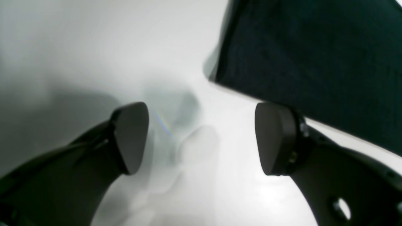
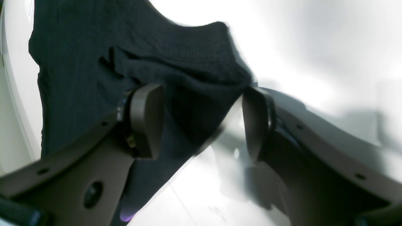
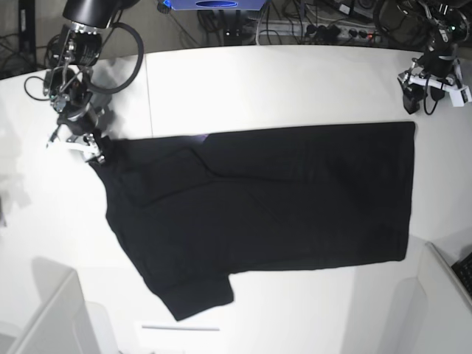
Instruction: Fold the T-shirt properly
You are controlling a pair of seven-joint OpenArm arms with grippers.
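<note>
The black T-shirt point(image 3: 280, 195) lies spread flat on the white table point(image 3: 295, 81), plain side up, with one sleeve pointing to the front left. A sliver of purple print shows at its back edge. My right gripper point(image 3: 94, 146) is at the shirt's far-left corner. In the right wrist view it point(image 2: 202, 122) is open, with a bunched shirt edge point(image 2: 188, 62) lying between the wide-apart fingers. My left gripper point(image 3: 411, 103) hovers just behind the shirt's back right corner. In the left wrist view it point(image 1: 202, 138) is open and empty over bare table, and the shirt point(image 1: 314, 62) lies beyond its right finger.
Cables and power strips point(image 3: 332, 29) run along the table's back edge. White raised panels stand at the front left point(image 3: 51, 317) and front right point(image 3: 442, 302) corners. A dark object point(image 3: 464, 269) sits at the right edge.
</note>
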